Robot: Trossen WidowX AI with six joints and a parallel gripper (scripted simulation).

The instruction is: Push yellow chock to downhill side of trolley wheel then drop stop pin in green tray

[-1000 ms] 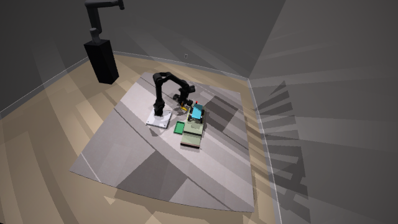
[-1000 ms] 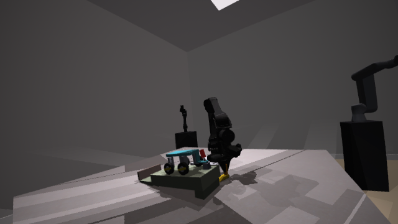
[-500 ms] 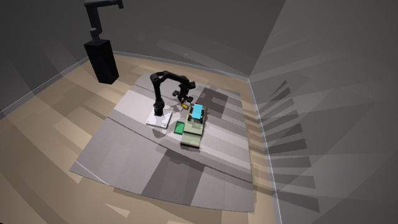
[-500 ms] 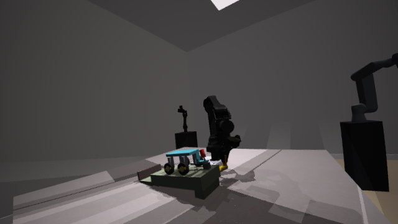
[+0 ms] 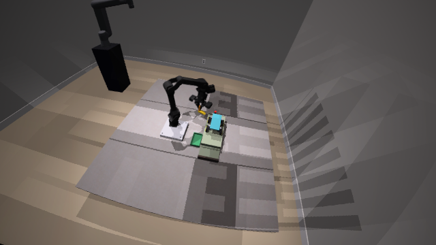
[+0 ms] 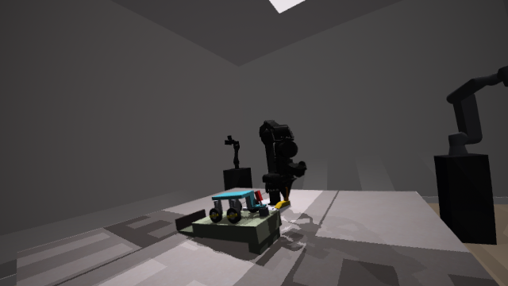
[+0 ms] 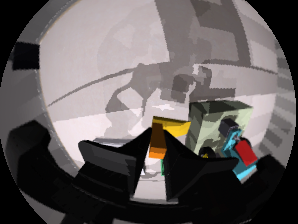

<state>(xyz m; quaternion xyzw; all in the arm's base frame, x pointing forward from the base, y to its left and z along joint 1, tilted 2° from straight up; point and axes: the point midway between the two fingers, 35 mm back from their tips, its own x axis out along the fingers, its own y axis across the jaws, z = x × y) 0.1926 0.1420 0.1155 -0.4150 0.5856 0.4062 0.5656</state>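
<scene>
Trolley (image 5: 215, 122) (image 6: 232, 195) stands on the ramp (image 5: 212, 139) (image 6: 224, 229) (image 7: 202, 122); beside it my gripper (image 5: 199, 106) (image 6: 286, 194) (image 7: 156, 131) grasps the chock (image 5: 201, 111) (image 6: 282, 204) (image 7: 171, 127) (orange handle pinched). Grey matting (image 5: 150, 170) (image 6: 369, 218) (image 7: 80, 75) lies beneath, dark walls (image 5: 204, 30) (image 6: 357, 99) beyond.

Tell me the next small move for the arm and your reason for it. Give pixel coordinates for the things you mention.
Probably carry the yellow chock (image 5: 202, 112) (image 6: 282, 205) (image 7: 172, 127) over the ramp (image 5: 212, 139) (image 6: 224, 231) (image 7: 200, 122), toward the downhill side of a trolley wheel: the pincer (image 5: 199, 106) (image 6: 287, 188) (image 7: 156, 131) is shut on its orange handle, the chock is beside the ramp's uphill end, and the red-headed pin (image 5: 215, 111) (image 6: 259, 195) (image 7: 246, 152) is still in place.
</scene>
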